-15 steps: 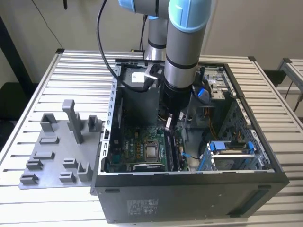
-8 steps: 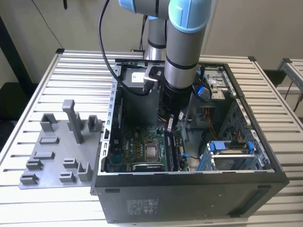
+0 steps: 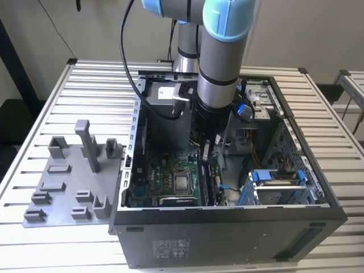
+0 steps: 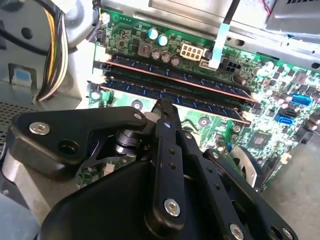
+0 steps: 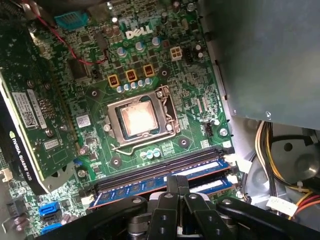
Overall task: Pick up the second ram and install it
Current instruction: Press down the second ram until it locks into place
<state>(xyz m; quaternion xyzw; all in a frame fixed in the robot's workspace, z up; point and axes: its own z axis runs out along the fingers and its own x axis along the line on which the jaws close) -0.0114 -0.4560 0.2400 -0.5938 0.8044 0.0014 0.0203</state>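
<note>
The arm reaches down into the open computer case (image 3: 318, 210), which lies on its side on the slatted counter (image 3: 85, 91). The end effector (image 3: 205, 152) hangs low over the motherboard (image 3: 170, 170), right at the memory slots beside the processor socket (image 5: 137, 120). In the second wrist view its fingertips (image 4: 164, 107) are drawn together to a narrow point touching the top edge of the second ram (image 4: 175, 97). That stick sits in its slot, with another memory stick (image 4: 180, 75) seated in the slot just beside it. On the exterior view's left, the light-grey holder tray (image 3: 62, 187) stands outside the case on the counter.
</note>
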